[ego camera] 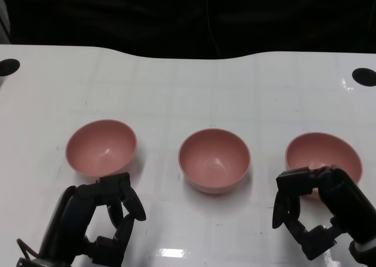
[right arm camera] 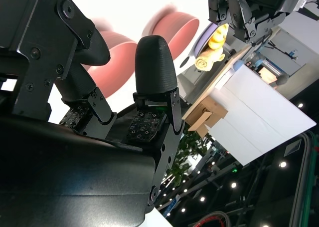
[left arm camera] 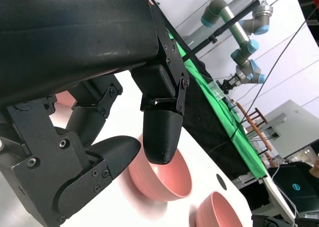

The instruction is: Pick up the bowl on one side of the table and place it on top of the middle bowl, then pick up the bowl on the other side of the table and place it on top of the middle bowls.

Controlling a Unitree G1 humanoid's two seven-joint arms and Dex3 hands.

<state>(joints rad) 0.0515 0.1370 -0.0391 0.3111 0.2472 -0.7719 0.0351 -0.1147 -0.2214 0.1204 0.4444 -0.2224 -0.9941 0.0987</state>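
Three pink bowls stand in a row on the white table (ego camera: 188,91): the left bowl (ego camera: 101,146), the middle bowl (ego camera: 214,160) and the right bowl (ego camera: 322,154). My left hand (ego camera: 100,220) hovers just in front of the left bowl, fingers closed and holding nothing. My right hand (ego camera: 320,211) is at the near edge of the right bowl, fingers closed and empty; its fingertips overlap the bowl's near rim, and I cannot tell if they touch. The left wrist view shows the middle bowl (left arm camera: 164,179) past the black fingers (left arm camera: 159,137). In the right wrist view a pink bowl (right arm camera: 107,47) lies beyond the fingers (right arm camera: 154,62).
Two black round holes sit near the table's far corners, one left (ego camera: 9,66) and one right (ego camera: 364,76). The far table edge curves against a dark background. Grey robot arms (left arm camera: 239,32) and a green-covered table (left arm camera: 219,112) stand away from my table.
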